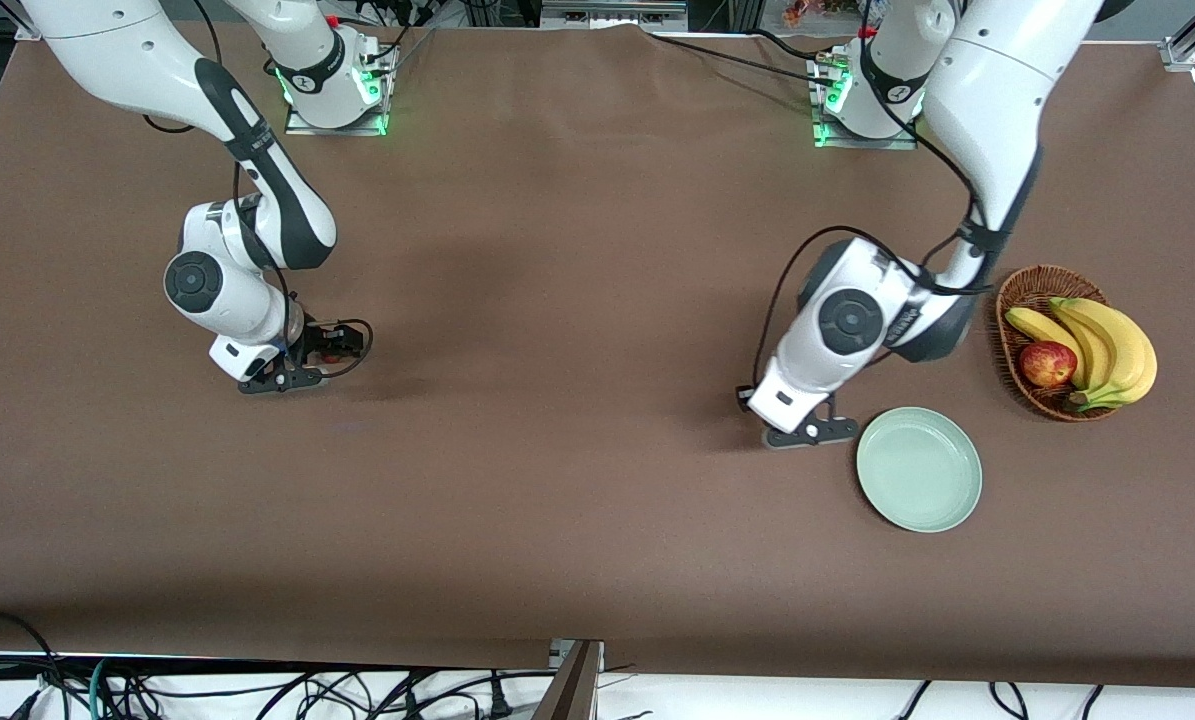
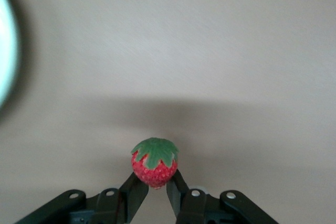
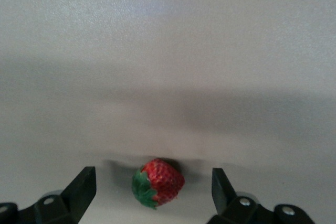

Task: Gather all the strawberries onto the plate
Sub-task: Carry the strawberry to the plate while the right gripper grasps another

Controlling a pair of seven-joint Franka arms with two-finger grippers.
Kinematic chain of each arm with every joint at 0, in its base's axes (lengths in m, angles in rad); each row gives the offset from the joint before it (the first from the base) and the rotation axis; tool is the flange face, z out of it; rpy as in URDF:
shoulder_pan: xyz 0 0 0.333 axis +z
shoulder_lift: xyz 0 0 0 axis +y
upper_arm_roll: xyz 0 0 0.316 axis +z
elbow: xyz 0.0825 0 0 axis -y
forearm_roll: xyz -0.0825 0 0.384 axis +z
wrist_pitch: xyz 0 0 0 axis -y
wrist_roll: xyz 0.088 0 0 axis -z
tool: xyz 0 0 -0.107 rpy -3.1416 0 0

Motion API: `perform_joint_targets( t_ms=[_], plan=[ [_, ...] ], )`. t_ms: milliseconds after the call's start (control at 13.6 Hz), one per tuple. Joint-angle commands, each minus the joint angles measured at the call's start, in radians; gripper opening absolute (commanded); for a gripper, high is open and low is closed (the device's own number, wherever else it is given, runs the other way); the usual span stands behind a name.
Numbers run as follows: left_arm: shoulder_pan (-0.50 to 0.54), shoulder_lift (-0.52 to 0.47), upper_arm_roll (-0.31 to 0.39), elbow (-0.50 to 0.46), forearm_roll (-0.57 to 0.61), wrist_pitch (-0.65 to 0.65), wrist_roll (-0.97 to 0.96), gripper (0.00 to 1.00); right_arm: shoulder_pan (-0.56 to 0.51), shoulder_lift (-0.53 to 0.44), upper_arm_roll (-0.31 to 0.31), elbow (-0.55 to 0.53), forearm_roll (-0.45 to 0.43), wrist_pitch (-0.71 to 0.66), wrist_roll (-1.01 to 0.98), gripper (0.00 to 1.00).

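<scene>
We start at the right arm's end of the table. There the right gripper (image 1: 322,352) is down low at the brown table (image 1: 557,400). In the right wrist view its two black fingers (image 3: 79,190) are spread wide apart. A small red strawberry (image 3: 157,183) lies on its side on the table between them. We see a gap on each side of it, so nothing touches it. In the front view we only spot a bit of red (image 1: 330,355) there.

Next we look toward the left arm's end. The left gripper (image 1: 807,425) is low over the table, just beside the plate (image 1: 919,468). Its fingers (image 2: 135,192) pinch a second strawberry (image 2: 154,162) tight, with the green cap showing on top. We see a blurry bit of the plate's rim (image 2: 6,51) in the left wrist view too.

The pale green plate has nothing in it. The brown basket (image 1: 1019,300) sits farther from the front camera than the plate, close to it. It holds bananas (image 1: 1107,345) and a red apple (image 1: 1047,363).
</scene>
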Motion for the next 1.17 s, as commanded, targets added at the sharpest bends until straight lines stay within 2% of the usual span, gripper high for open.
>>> perform_joint_targets(
  t_ms=[0,220,440,661,734,807,881,954,1028,1101],
  plan=[
    [0.097,-0.066,-0.017,-0.018,0.021,-0.089,0.197,0.00,-0.013,-0.012,0.002,-0.027,-0.011,0.024,-0.016,0.68],
    [0.190,-0.074,-0.017,-0.018,0.021,-0.092,0.378,0.00,-0.013,-0.012,0.002,-0.033,-0.012,0.022,-0.017,0.32],
    [0.269,-0.062,-0.012,-0.016,0.027,-0.085,0.505,0.00,-0.013,-0.013,0.002,-0.033,-0.011,0.017,-0.019,0.11],
    [0.310,-0.026,-0.008,-0.015,0.030,-0.063,0.549,0.00,-0.012,-0.033,0.004,-0.001,-0.011,0.007,-0.022,0.09],
    [0.321,-0.016,-0.006,-0.015,0.030,-0.045,0.549,0.00,-0.012,-0.051,0.011,0.033,-0.011,-0.040,-0.019,0.09],
    [0.326,-0.002,-0.006,-0.013,0.039,-0.042,0.549,0.07,-0.007,-0.059,0.021,0.088,-0.011,-0.121,-0.010,0.09],
    [0.326,0.007,-0.008,-0.010,0.068,-0.042,0.549,0.44,-0.006,-0.059,0.050,0.160,-0.006,-0.204,0.000,0.09],
    [0.333,0.013,-0.006,0.013,0.079,-0.043,0.549,0.73,-0.005,-0.058,0.080,0.223,-0.006,-0.279,0.059,0.09],
    [0.339,0.015,-0.008,0.020,0.079,-0.045,0.549,0.90,0.002,-0.050,0.122,0.275,-0.008,-0.320,0.154,0.09],
    [0.343,0.014,-0.008,0.025,0.079,-0.048,0.547,0.97,0.011,-0.039,0.163,0.311,-0.011,-0.325,0.247,0.09]
  ],
)
